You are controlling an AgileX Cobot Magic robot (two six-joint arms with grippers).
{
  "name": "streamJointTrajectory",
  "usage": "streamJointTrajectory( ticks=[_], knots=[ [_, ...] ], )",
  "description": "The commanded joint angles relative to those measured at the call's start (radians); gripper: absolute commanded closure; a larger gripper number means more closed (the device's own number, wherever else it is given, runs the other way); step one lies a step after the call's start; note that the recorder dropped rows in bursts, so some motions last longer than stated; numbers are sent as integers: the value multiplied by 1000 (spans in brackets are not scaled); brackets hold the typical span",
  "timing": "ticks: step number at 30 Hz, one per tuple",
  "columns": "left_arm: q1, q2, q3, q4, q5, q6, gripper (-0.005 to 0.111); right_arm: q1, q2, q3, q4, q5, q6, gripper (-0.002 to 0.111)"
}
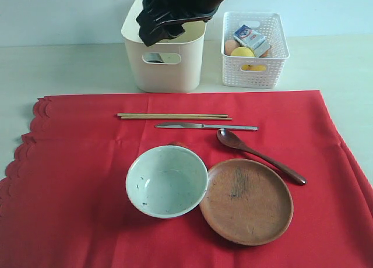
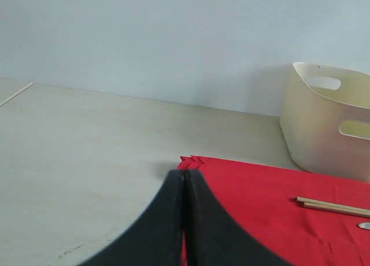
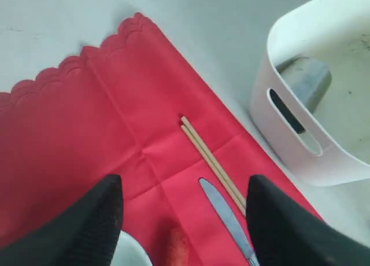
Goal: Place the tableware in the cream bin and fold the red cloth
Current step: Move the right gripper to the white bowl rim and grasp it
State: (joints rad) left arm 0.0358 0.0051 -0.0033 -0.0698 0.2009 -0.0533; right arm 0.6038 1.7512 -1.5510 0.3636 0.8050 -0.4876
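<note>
steel cup (image 3: 306, 78) sits inside the cream bin (image 1: 166, 70); right gripper (image 3: 184, 225) hovers over that bin's front rim, spread wide, empty (left gripper (image 2: 185, 220) pinched closed). orange-brown bit, just behind the bowl, seems next: go down and pinch it.

The right gripper (image 1: 165, 24) hides much of the cream bin (image 1: 175, 76) rim. The steel cup (image 1: 154, 57) shows only through 1 handle slot. Behind the bowl (image 1: 166, 180), 1 orange-brown bit (image 1: 178, 144), perhaps food, is mostly hidden. The red cloth (image 1: 76, 180) is cut off toward the desk's near edge.
</note>
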Motion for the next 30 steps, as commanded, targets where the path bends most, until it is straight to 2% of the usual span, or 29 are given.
streamJointTrajectory(
  ticks=[1,9,17,30],
  knots=[
    [2,-5,3,-3,-2,6,107,12,-9,-2,-3,39,-9,49],
    [2,-5,3,-3,-2,6,107,12,-9,47,3,88,-19,49],
    [2,-5,3,-3,-2,6,107,12,-9,229,12,8,-62,49],
    [2,-5,3,-3,-2,6,107,12,-3,395,158,-68,-210,49]
  ],
)
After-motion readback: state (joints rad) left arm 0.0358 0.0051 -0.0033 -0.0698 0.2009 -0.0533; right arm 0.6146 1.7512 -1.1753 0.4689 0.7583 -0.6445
